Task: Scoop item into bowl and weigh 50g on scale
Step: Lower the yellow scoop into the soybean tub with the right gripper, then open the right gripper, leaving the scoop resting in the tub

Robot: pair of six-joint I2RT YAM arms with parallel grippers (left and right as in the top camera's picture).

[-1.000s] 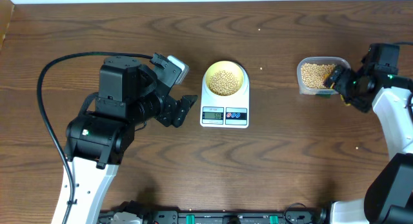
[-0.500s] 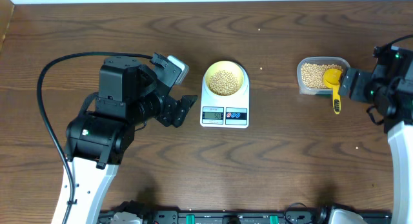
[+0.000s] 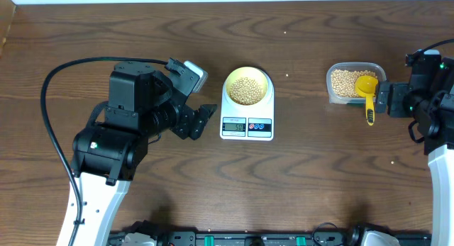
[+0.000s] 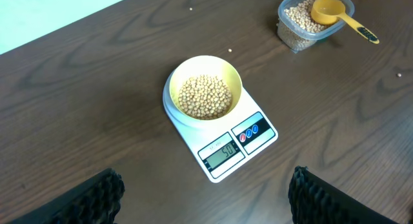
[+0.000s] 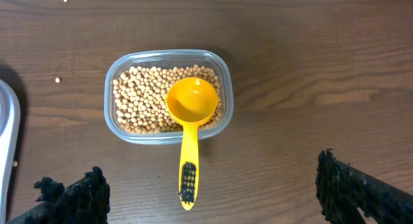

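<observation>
— Where do your bowl and beans stand?

— Your pale yellow bowl (image 3: 247,87) sits on the rear half of the white scale (image 3: 247,125), near the middle of the counter (image 3: 319,175). A mound of tan beans (image 4: 204,97) fills the bottom of it. The display shows digits, but they are too small for me to read with any certainty.

— And your two hands?

— Your left hand (image 3: 201,122) hangs just left of the scale, fingers (image 4: 97,198) spread wide and holding nothing. Your right hand (image 5: 210,175) is spread wide too, and empty, close to the clear tub (image 3: 334,96). The yellow scoop (image 5: 190,108) lies with its empty cup on the tub's beans and its handle over the rim. A few stray beans lie on the counter.
</observation>
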